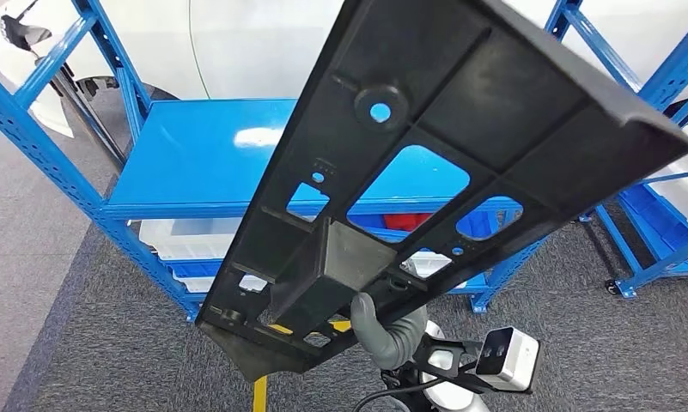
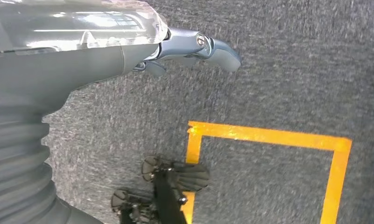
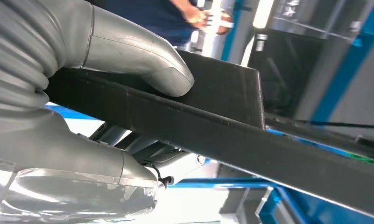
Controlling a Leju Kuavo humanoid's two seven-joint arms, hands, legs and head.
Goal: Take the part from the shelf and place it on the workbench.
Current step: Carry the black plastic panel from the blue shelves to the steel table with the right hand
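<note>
Big black part (image 1: pixel 460 129) held up in the air, tilted, in front of the blue shelf (image 1: pixel 194 154), not resting on anything. Right hand (image 1: pixel 392 330) clamped on its lower end, thumb (image 3: pixel 147 65) pressed on top. Left hand (image 2: pixel 194 49) hanging over grey carpet (image 2: pixel 292 70) with yellow tape (image 2: pixel 269 136), holding nothing, fingers loosely extended.

**Count of things in view**

One black part (image 1: pixel 460 129), gripped by one right hand (image 1: pixel 392 330). One left hand (image 2: pixel 129 51), hanging over grey carpet. One blue shelf (image 1: pixel 203 154) directly ahead, one more blue rack (image 1: pixel 658 249) off to the right. Two white bins (image 1: pixel 185 236) under the shelf board. One yellow floor outline (image 2: pixel 269 137). One person (image 3: pixel 194 16) beyond the part.
</note>
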